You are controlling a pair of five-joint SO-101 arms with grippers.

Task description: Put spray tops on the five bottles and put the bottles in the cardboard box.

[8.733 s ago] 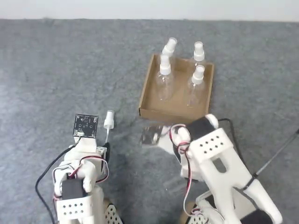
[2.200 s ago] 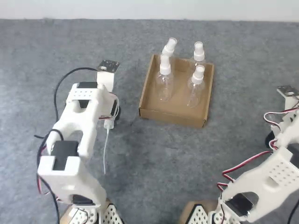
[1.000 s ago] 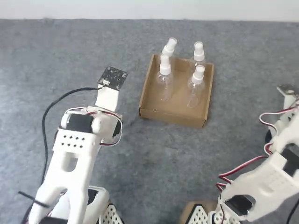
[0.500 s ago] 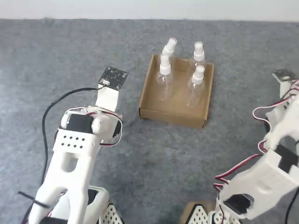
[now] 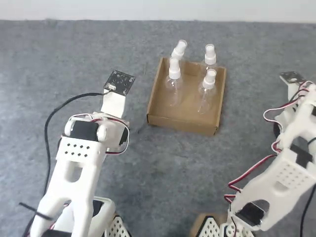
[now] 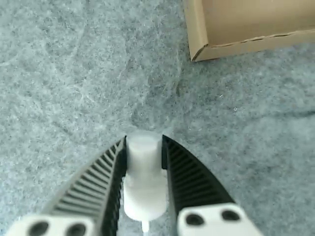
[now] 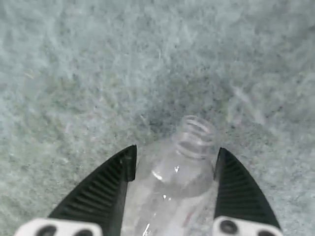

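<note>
Since half a second ago, the right arm (image 5: pixel 291 148) is edging left, in toward the box, while the left arm (image 5: pixel 84 148) is staying put. The right gripper (image 7: pixel 175 149) is grasping a clear bottle (image 7: pixel 170 189), its bare threaded neck poking out past the fingertips above the grey surface. The left gripper (image 6: pixel 143 140) is clenching a white spray top (image 6: pixel 143 177) just beside a near corner of the cardboard box (image 6: pixel 197 29). Four capped bottles (image 5: pixel 174 84) are sitting in the box, one leaning at the far left corner.
</note>
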